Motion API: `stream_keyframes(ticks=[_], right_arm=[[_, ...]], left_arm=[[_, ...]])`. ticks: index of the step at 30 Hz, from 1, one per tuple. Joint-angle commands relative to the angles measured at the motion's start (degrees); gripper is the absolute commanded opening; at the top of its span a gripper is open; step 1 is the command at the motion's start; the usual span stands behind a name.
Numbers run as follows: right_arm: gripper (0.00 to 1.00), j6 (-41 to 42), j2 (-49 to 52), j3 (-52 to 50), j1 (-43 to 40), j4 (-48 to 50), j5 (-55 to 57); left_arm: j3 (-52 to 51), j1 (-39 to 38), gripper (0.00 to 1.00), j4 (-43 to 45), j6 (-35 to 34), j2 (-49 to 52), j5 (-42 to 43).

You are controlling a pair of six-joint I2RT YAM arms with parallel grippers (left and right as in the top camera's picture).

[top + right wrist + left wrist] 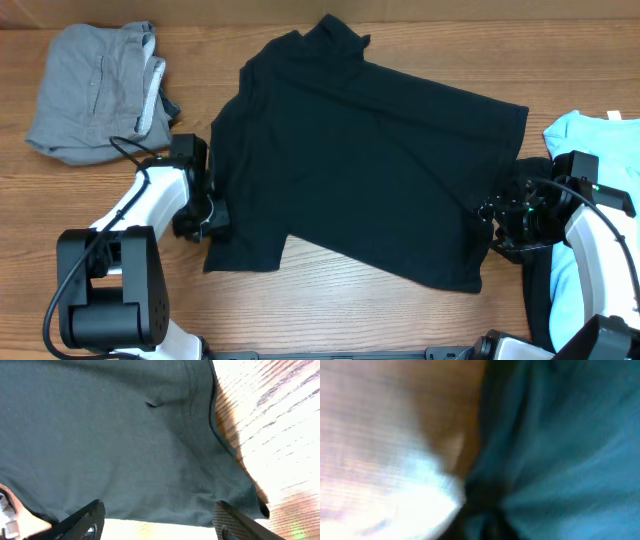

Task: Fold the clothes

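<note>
A black short-sleeved T-shirt (360,160) lies spread and tilted across the middle of the wooden table. My left gripper (207,215) is at the shirt's lower left edge. The left wrist view is blurred, but dark fabric (560,435) bunches in folds toward a dark spot at the bottom centre (485,522), so the jaws look shut on the cloth. My right gripper (497,215) is at the shirt's right edge. In the right wrist view its fingers (160,525) are wide open, with the shirt's edge (150,460) just beyond the tips and nothing held.
A crumpled grey garment (95,90) lies at the back left. A light blue garment (600,140) lies at the right edge beside my right arm, with dark cloth (540,300) below it. Bare wood (330,300) shows in front of the shirt.
</note>
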Motion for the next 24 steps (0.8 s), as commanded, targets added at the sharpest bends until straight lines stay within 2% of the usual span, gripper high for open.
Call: stream_keyframes(ticks=[1,5,8,11,14,17,19,20,21,22,24], right_arm=[[0.72,-0.31,-0.98,1.18,-0.04,0.00,0.59],[0.69,0.07,-0.96,1.18,-0.04,-0.28,3.78],[0.68,0.11,-0.96,0.57,-0.04,-0.50,4.00],[0.68,1.70,-0.90,-1.33,-0.04,-0.39,4.02],[0.67,3.63,-0.52,-3.26,-0.02,0.15,3.96],[0.67,4.24,-0.17,-5.42,0.02,2.25,3.39],[0.63,4.20,-0.15,-6.51,0.04,5.46,2.84],[0.60,4.20,-0.15,-6.93,0.04,7.39,2.69],[0.55,4.20,-0.15,-7.39,0.04,10.10,2.69],[0.41,4.20,-0.15,-7.82,0.04,12.87,2.69],[0.24,4.20,-0.15,-8.63,0.02,18.18,1.60]], left_arm=[[0.44,1.31,0.04,-4.28,-2.60,0.42,-5.77],[0.48,6.75,0.04,-10.84,-8.02,0.39,-12.41],[0.48,12.70,0.04,-12.31,-6.95,0.39,-11.93],[0.48,17.75,0.04,-12.04,-3.87,0.39,-6.88],[0.48,19.89,0.13,-10.86,0.28,0.39,0.04],[0.48,19.34,0.30,-10.36,2.23,0.39,2.10],[0.48,18.56,0.46,-10.36,2.73,0.39,2.10],[0.48,18.21,0.57,-10.36,2.73,0.39,2.10],[0.48,17.88,0.61,-10.36,2.73,0.39,2.16],[0.48,17.64,0.64,-10.32,2.73,0.39,2.14],[0.48,17.14,0.67,-10.27,2.78,0.39,2.58]])
